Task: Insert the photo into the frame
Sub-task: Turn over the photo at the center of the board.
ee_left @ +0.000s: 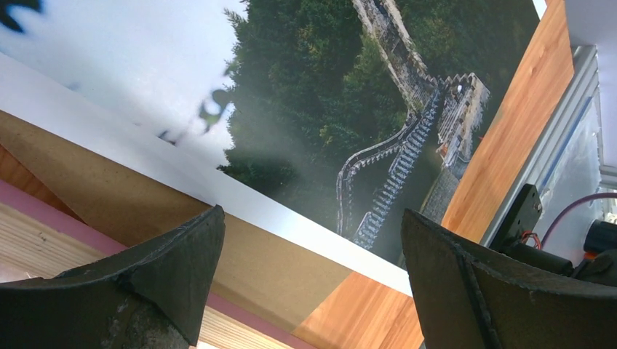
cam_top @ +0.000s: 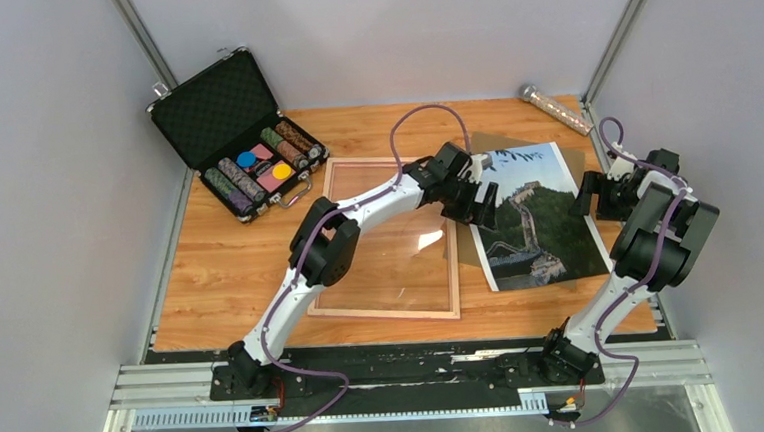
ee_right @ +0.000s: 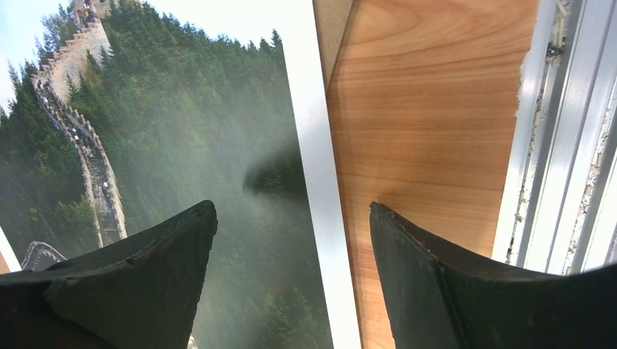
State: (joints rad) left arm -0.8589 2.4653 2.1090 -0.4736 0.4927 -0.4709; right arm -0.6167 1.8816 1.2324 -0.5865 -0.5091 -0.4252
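**Left gripper (cam_top: pixel 484 203) and right gripper (cam_top: pixel 589 195) both empty**

We see the left one spread wide above the left edge of the large glossy Great Wall photo (cam_top: pixel 538 216), and the right one gaping across its right edge. That print lies flat by the wooden tabletop's (cam_top: pixel 221 276) right edge, just beside the thin-railed pink-and-wood rectangular frame (cam_top: pixel 389 313).
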